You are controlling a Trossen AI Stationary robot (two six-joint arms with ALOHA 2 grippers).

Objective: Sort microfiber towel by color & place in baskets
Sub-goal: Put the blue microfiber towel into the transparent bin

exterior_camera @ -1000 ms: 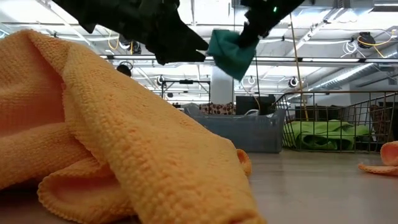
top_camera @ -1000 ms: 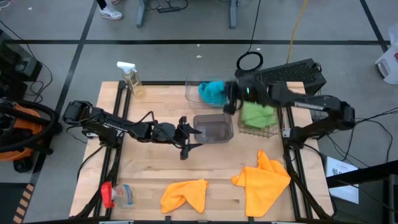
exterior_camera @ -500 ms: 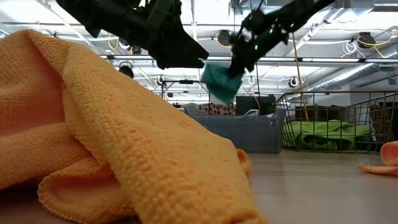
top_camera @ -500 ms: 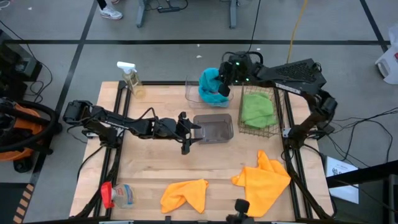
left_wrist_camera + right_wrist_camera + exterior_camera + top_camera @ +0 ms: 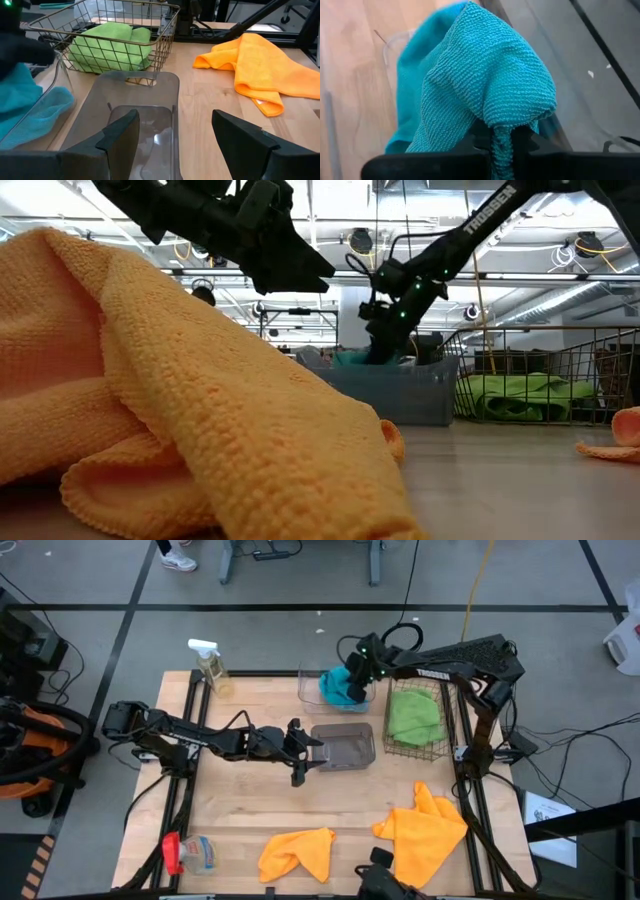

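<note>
Right claw [image 5: 356, 680] clamped on turquoise towel [image 5: 485, 80], lowered into clear tub [image 5: 308, 688] beneath. Left claw [image 5: 172, 137] held spread, grey tub [image 5: 142, 107] directly ahead.

Right gripper [image 5: 358, 673]: moved from frame centre toward upper centre, now lowered over the clear tub [image 5: 308, 688].
Turquoise towel [image 5: 340, 686]: carried along, now down inside the tub.

Dark arms — white TROSSEN lettering, green status light (right arm [image 5: 470, 232]), black cables.

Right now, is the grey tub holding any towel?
No, the left wrist view shows the grey tub empty, between the left gripper's open fingers.
</note>
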